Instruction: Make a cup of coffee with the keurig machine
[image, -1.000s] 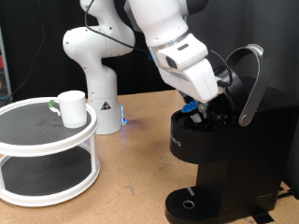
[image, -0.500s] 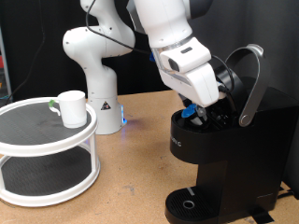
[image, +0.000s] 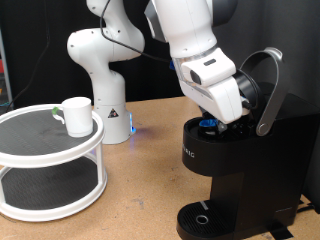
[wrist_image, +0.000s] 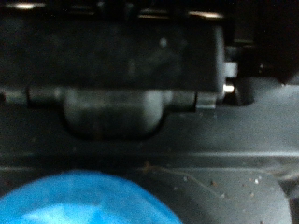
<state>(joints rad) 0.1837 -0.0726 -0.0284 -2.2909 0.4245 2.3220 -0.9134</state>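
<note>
Exterior view: gripper (image: 225, 112) sits over the open keurig (image: 240, 165) at the worktop's right edge, lid handle (image: 270, 90) raised. Blue-topped pod (image: 208, 126) in the chamber below. Cup (image: 77, 115) on a round rack (image: 50, 160), left side.

Wrist view: blue pod top (wrist_image: 89, 201), dark housing (wrist_image: 121, 65); finger spread cannot be told.

Black keurig machine (image: 235, 175) with lid handle raised; white cup (image: 77, 115) upright on the round tiered stand (image: 50, 170)

Black keurig machine (image: 240, 165), silver-grey lid handle (image: 268, 90); white cup (image: 77, 115); blue-topped pod (image: 208, 125).
</note>
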